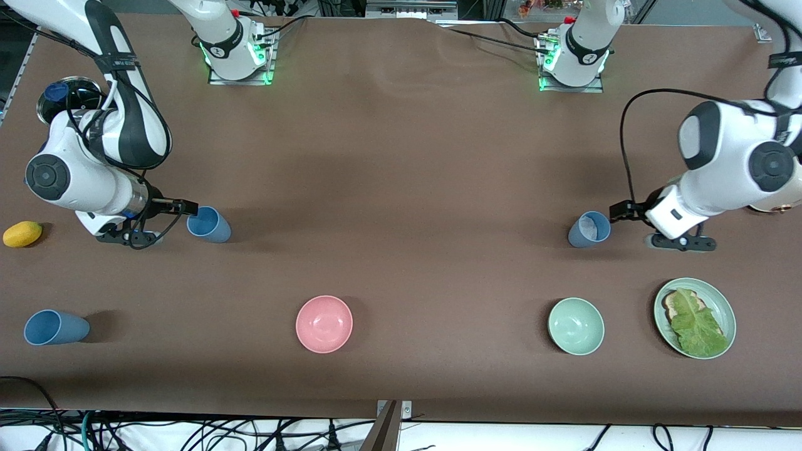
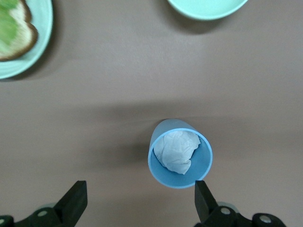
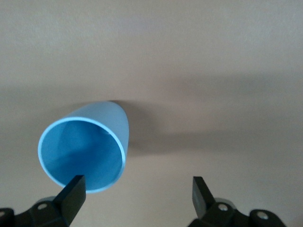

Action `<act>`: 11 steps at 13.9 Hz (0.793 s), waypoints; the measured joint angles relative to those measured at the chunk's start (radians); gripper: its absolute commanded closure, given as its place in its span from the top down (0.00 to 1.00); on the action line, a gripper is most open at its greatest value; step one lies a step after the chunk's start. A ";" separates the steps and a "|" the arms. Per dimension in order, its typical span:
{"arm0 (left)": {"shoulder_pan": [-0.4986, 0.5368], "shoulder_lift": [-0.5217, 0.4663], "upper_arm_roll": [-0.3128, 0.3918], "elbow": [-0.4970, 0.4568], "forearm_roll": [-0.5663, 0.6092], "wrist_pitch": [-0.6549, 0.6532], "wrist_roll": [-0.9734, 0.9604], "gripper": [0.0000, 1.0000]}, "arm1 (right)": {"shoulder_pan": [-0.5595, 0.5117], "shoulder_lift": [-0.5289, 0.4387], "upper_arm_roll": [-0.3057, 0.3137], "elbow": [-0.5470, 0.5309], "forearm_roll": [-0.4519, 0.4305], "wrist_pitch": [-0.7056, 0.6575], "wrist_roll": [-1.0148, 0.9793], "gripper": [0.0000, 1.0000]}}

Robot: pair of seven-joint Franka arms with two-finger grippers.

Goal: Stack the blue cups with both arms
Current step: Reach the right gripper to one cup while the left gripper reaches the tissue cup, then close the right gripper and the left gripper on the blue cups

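Note:
Three blue cups stand on the brown table. One blue cup (image 1: 208, 224) is at the right arm's end; my right gripper (image 1: 187, 208) is open beside it, well above the table. In the right wrist view this empty cup (image 3: 85, 151) sits just ahead of one fingertip of the right gripper (image 3: 137, 185), not between the jaws. A second blue cup (image 1: 589, 229) holds a crumpled white wad (image 2: 176, 150); my left gripper (image 1: 618, 212) is open beside it. The left wrist view shows that cup (image 2: 201, 166) close to one fingertip of the left gripper (image 2: 139, 190). A third blue cup (image 1: 55, 327) stands nearer the front camera.
A pink bowl (image 1: 324, 324), a green bowl (image 1: 576, 326) and a green plate (image 1: 722, 298) with toast and lettuce stand near the front edge. A yellow fruit (image 1: 22, 233) and a black pot (image 1: 62, 97) are at the right arm's end. The left wrist view shows the plate (image 2: 45, 28) and green bowl (image 2: 208, 7).

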 measured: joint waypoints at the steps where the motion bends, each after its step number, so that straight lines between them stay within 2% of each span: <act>1: 0.000 0.005 0.000 -0.025 0.000 0.021 0.000 0.91 | 0.000 0.004 0.000 0.000 0.000 0.011 0.000 1.00; 3: 0.000 0.028 0.000 -0.049 0.000 0.067 0.000 0.68 | -0.001 0.015 0.000 0.000 0.000 0.028 0.000 1.00; 4: 0.000 0.047 0.000 -0.055 0.000 0.100 0.000 0.49 | -0.001 0.020 0.000 0.002 0.000 0.035 0.000 1.00; 6: 0.000 0.091 0.001 -0.059 0.000 0.149 0.001 0.24 | -0.001 0.032 0.000 0.010 0.000 0.039 0.000 1.00; 7: 0.000 0.107 0.001 -0.060 0.000 0.158 0.001 0.06 | -0.001 0.038 0.000 0.015 0.000 0.039 0.000 1.00; 8: 0.000 0.121 0.001 -0.060 0.000 0.164 0.002 0.00 | -0.001 0.043 0.000 0.018 0.000 0.039 0.000 1.00; 11: 0.000 0.138 0.000 -0.060 0.000 0.175 0.002 0.00 | -0.001 0.062 0.000 0.028 0.000 0.040 0.000 1.00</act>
